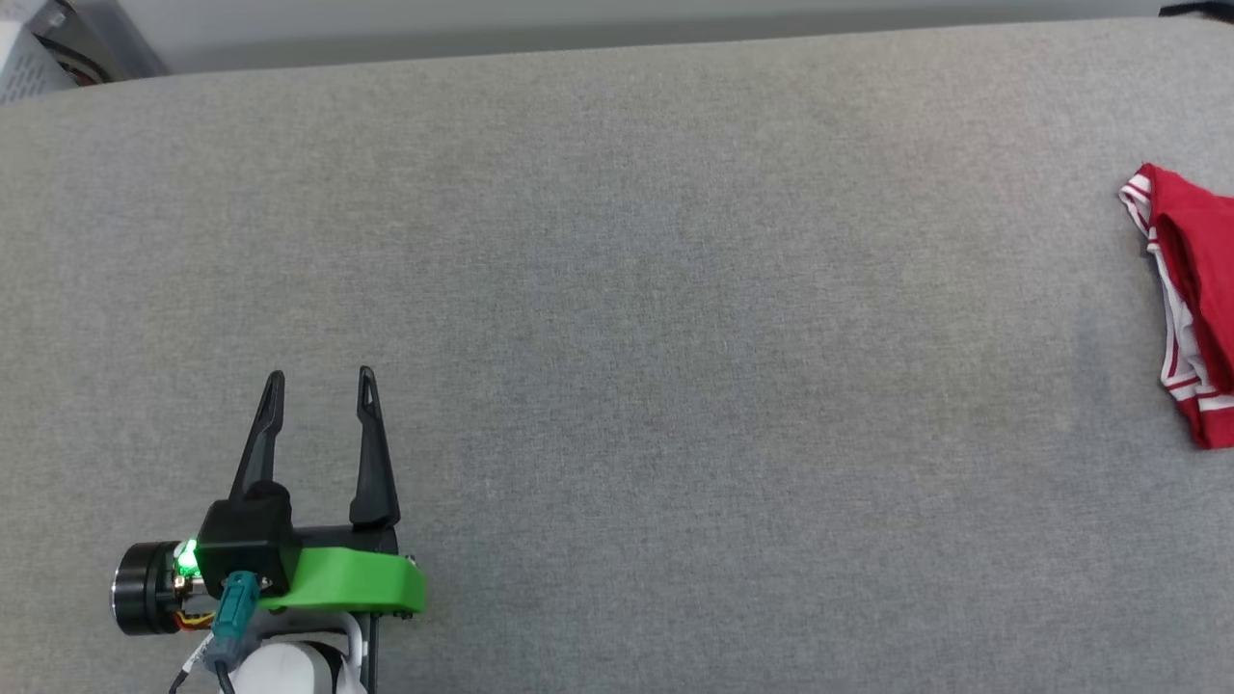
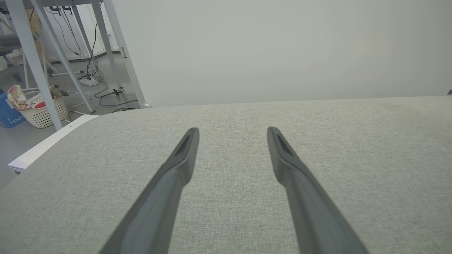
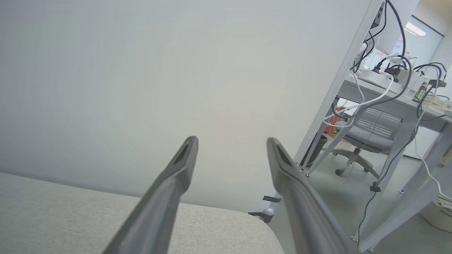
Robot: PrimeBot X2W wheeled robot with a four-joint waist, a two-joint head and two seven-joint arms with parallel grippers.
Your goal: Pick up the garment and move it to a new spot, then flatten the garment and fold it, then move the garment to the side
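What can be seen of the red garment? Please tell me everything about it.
The garment is soft red cloth with white parts and red-and-white striped trim. It lies folded, in fairly flat layers, on the grey woven surface, at the right edge of the head view, which cuts part of it off. Only that surface touches its visible part. No print shows.

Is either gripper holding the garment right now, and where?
Nothing is held. Left gripper and right gripper are open, empty; the garment lies apart.
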